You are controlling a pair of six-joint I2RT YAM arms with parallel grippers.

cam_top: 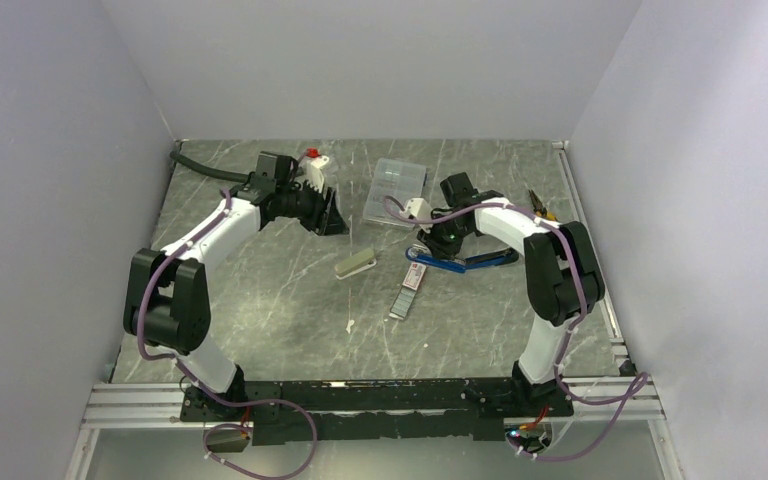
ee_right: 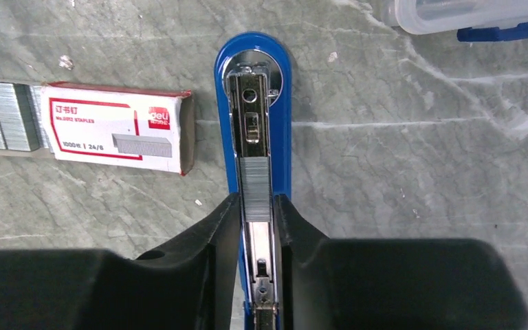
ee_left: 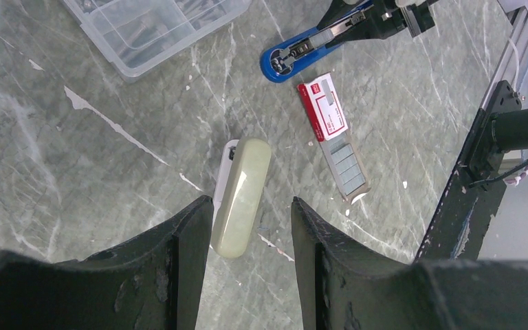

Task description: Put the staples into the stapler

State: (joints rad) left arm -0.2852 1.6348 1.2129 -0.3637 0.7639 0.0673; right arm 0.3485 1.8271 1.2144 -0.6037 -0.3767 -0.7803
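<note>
Item: stapler (ee_right: 253, 117), blue base, lying on the grey marbled table (cam_top: 290, 300) right of centre, its metal magazine uncovered and facing up. Staples (ee_right: 256, 180): one silvery strip sat in that magazine, its near end between the fingers. Right gripper (ee_right: 256, 203): fingers closed in against the magazine's two sides, pinching the stapler there. Further strips (ee_right: 0, 113): laid in a tray (ee_left: 355, 194) protruding from a white box (ee_right: 113, 127) with red trim, which lay just left of the stapler's head in the right wrist view (near it, but not touching). Left gripper (ee_left: 249, 206): fingers spread apart and holding nothing, poised above a pale oblong case (ee_left: 242, 192) that rested on the table. Clear compartment case (cam_top: 396, 192): toward the back of the table, behind the stapler.
</note>
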